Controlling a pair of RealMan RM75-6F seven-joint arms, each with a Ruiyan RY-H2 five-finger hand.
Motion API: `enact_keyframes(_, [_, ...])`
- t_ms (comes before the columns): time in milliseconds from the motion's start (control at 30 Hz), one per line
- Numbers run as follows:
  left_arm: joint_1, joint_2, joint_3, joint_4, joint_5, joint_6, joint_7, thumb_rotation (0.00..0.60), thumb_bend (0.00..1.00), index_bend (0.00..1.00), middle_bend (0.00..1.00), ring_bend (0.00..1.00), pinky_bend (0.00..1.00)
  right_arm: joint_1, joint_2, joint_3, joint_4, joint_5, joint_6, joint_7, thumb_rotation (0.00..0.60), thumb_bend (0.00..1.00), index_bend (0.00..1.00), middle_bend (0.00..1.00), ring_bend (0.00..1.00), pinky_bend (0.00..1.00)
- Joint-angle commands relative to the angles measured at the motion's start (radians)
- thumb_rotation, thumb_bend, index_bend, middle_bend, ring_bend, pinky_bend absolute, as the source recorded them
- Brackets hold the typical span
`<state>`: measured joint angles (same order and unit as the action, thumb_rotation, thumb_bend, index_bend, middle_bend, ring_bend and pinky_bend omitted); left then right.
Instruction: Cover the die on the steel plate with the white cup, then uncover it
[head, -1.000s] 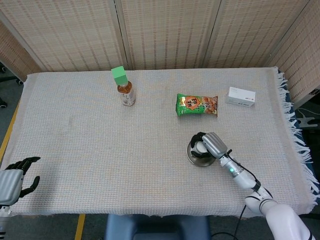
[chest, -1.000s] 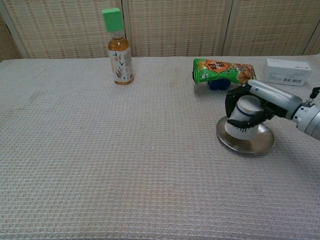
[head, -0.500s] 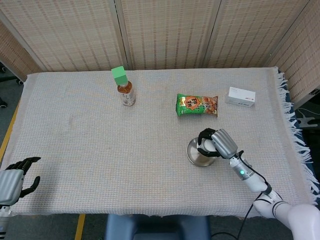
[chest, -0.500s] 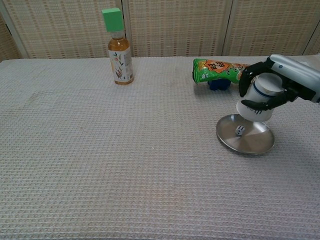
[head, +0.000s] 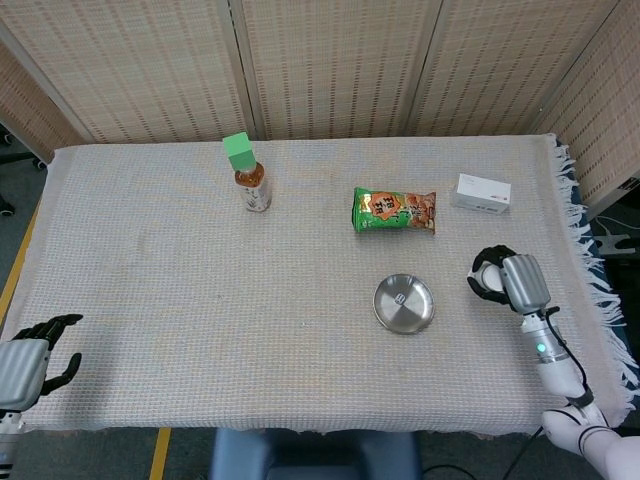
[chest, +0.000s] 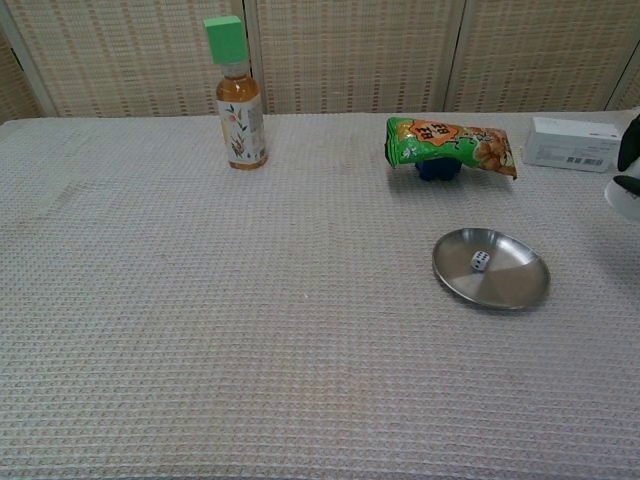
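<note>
On the table (head: 150, 260), the steel plate (head: 404, 303) holds the uncovered die (chest: 481, 261). Right hand (head: 508, 280) grips the white cup (head: 489, 279) well right of it; left hand (head: 28, 355) lies spread, holding nothing.

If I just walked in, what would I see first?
Probably the shiny steel plate right of the table's middle, with a little white die lying bare on it. Next, the right hand off to the plate's right, holding the white cup. Farther back stand a bottle with a bright green block on top and a green snack bag.
</note>
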<state>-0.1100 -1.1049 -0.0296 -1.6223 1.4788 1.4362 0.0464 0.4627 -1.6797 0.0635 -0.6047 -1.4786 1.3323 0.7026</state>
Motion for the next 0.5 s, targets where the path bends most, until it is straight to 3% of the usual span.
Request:
enact_keyframes(33, [0.001,0.000,0.000,0.000,0.000,0.002,-0.001,0.600,0.40,0.24,0.28,0.32,0.40,-0.007,-0.023,-0.012,0.047,-0.003,-0.047,0.027,0.600,0.22,0.56,0.52,0.42,0.68])
enact_keyframes(133, [0.003,0.001,-0.002,0.001,-0.002,0.007,-0.005,0.600,0.40,0.24,0.29,0.32,0.40,-0.006,-0.038,-0.021,0.078,-0.016,-0.058,0.037,0.600,0.22,0.52,0.52,0.41,0.68])
enact_keyframes(233, [0.003,0.002,-0.002,0.002,-0.003,0.005,-0.009,0.600,0.40,0.24,0.29,0.32,0.40,-0.004,-0.040,-0.037,0.093,-0.035,-0.072,0.054,0.600,0.22,0.42,0.49,0.33,0.64])
enact_keyframes(400, [0.002,0.002,-0.002,0.003,-0.002,0.004,-0.011,0.600,0.40,0.24,0.29,0.32,0.40,-0.002,-0.025,-0.068,0.090,-0.077,-0.063,0.102,0.600,0.20,0.21,0.26,0.07,0.40])
enact_keyframes(500, [0.002,0.002,-0.002,0.003,-0.004,0.002,-0.009,0.600,0.40,0.24,0.29,0.32,0.40,-0.002,-0.009,-0.080,0.081,-0.097,-0.048,0.107,0.600,0.16,0.09,0.12,0.00,0.22])
